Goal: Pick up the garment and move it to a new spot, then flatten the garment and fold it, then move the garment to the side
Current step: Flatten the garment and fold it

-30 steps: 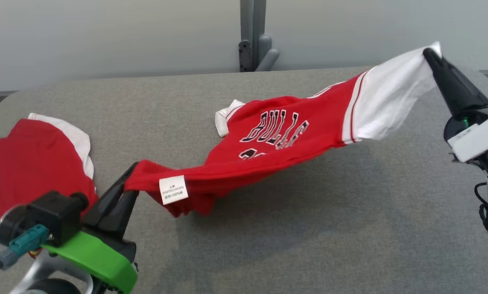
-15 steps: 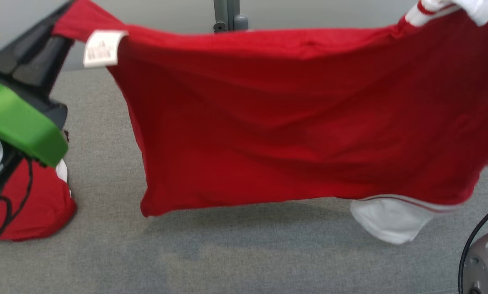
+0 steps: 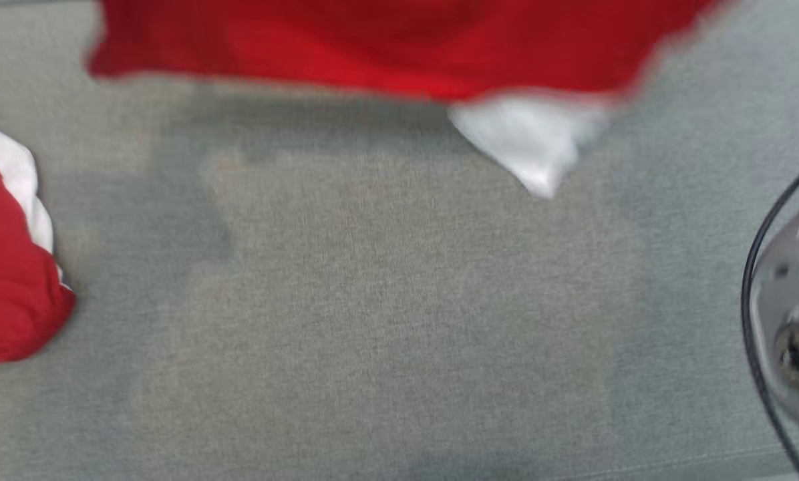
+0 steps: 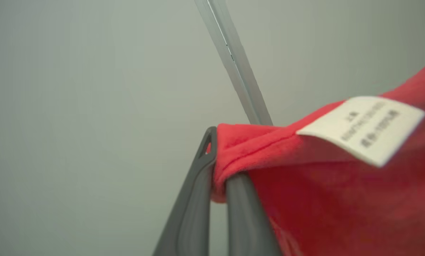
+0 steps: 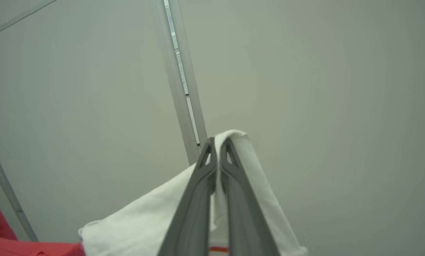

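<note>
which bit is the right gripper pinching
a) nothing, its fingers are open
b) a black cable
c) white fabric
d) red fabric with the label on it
c: in the right wrist view the right gripper is shut on the white sleeve of the jersey, while the red corner with the label is pinched in the left gripper.

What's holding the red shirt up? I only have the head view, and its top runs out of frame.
Observer: The left gripper is shut on a red corner of the garment.
Operator: And the other end?
Observer: The right gripper is shut on its white sleeve.
Operator: Anything marking the left corner?
Observer: A white label sits on the cloth beside that grip.
</note>
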Available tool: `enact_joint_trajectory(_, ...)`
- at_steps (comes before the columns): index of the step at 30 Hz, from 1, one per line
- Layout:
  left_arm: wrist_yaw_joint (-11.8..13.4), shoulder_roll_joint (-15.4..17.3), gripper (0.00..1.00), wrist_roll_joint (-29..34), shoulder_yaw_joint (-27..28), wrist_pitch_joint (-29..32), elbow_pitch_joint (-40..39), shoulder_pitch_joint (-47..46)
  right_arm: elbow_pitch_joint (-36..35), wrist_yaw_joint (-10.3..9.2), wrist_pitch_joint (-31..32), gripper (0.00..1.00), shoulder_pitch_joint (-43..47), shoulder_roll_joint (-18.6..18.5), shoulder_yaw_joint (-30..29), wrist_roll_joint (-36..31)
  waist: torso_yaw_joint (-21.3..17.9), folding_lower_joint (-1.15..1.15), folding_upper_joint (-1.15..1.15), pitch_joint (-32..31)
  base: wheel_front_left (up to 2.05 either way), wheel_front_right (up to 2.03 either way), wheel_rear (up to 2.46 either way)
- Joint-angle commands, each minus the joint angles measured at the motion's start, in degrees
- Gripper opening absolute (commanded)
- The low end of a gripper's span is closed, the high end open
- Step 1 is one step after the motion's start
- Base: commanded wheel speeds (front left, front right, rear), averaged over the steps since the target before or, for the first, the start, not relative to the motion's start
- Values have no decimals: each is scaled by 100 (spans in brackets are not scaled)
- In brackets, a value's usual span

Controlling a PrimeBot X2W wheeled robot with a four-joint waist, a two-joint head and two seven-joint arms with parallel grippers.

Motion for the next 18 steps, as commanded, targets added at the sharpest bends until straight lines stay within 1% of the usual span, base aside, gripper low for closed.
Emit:
enact_joint_trajectory(1,14,-65,0,121,-47,-330,350,-265,261,2,-253,0,-376,-12,24,-164,-16,0,0,1211,0,0,0)
enact_joint_trajectory(2,14,-104,0,259,-119,-616,691,-501,553,2,-495,0,-627,2,76,-277,-32,0,0,1338,0,0,0)
enact_joint_trajectory(4,14,-205,0,454,-121,-1225,1248,-1057,1050,2,-994,0,-1094,19,215,-297,-57,0,0,1563,0,0,0)
enact_joint_trajectory(7,14,-349,0,699,-130,-1946,1957,-1727,1557,2,-1788,0,-1795,2,330,-261,-105,0,0,1901,0,0,0)
enact_joint_trajectory(9,14,-482,0,805,-161,-2385,2378,-1949,1943,2,-2263,0,-1963,13,383,-229,-130,0,0,2037,0,0,0)
enact_joint_trajectory(11,13,-559,0,875,-259,-2755,2742,-2045,2291,2,-2579,0,-1973,17,476,-186,-147,0,0,2106,0,0,0)
enact_joint_trajectory(13,13,-564,0,880,-484,-3009,3061,-1979,2550,2,-2821,0,-1835,14,595,-183,-169,0,0,2138,0,0,0)
enact_joint_trajectory(18,13,-561,0,501,-1037,-3332,3564,-1292,2886,2,-3265,0,-892,7,771,9,-199,0,0,2058,0,0,0)
